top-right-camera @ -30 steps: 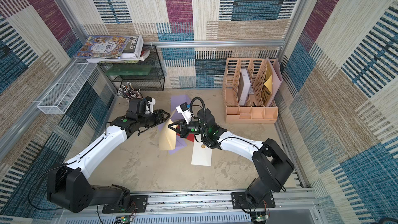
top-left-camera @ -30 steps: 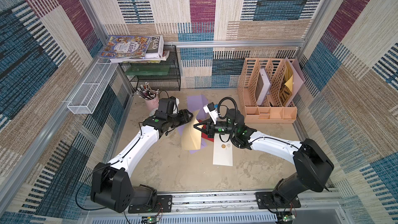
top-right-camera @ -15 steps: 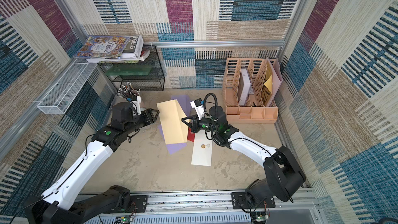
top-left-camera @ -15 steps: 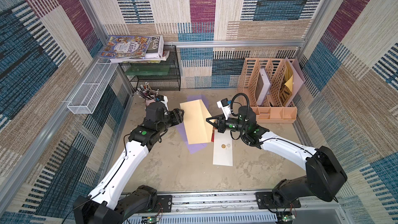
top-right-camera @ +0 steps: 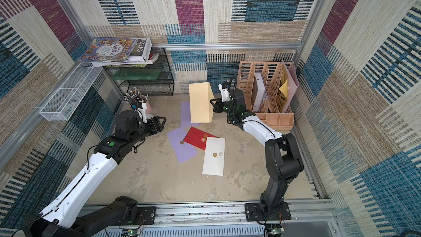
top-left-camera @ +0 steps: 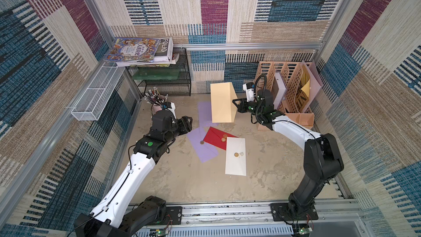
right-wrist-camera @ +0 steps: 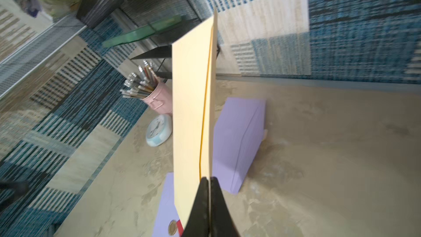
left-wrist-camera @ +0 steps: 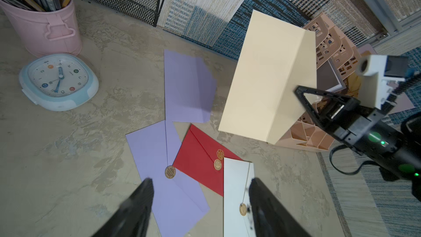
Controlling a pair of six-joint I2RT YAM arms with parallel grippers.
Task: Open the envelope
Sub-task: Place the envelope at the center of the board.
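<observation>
Envelope [top-left-camera: 222,102] [top-right-camera: 200,102], cream, hangs in the air above the far middle of the table [top-left-camera: 182,178], clear of it and nearly upright, its broad face turned toward the front. A fold runs down its length. In the left wrist view [left-wrist-camera: 266,83] the narrower panel past that fold angles off toward the right gripper [left-wrist-camera: 298,92]. That gripper's fingers are pressed together on the edge of this panel. The right wrist view [right-wrist-camera: 191,110] shows the paper edge-on, nipped between the two dark fingertips [right-wrist-camera: 204,192], with a thin yellow gap line between the two layers.

The right gripper [top-left-camera: 235,106] [top-right-camera: 213,105] sits just in front of the file rack [top-left-camera: 289,92] at the far right corner. The left gripper [top-left-camera: 188,124] [top-right-camera: 161,121] hangs near the left edge, well apart from the cream envelope, and its fingers [left-wrist-camera: 141,201] are spread with nothing between them.

Below, flat on the table, lie two purple envelopes [top-left-camera: 201,148], a red envelope [top-left-camera: 214,137] and a white envelope [top-left-camera: 235,159]. The white one overlaps a corner of the red one, and the red one overlaps the nearer purple one. The farther purple one is partly hidden behind the cream one in both top views.

A pencil cup [left-wrist-camera: 45,30] and a clock [left-wrist-camera: 59,82] stand side by side at the far left corner.
</observation>
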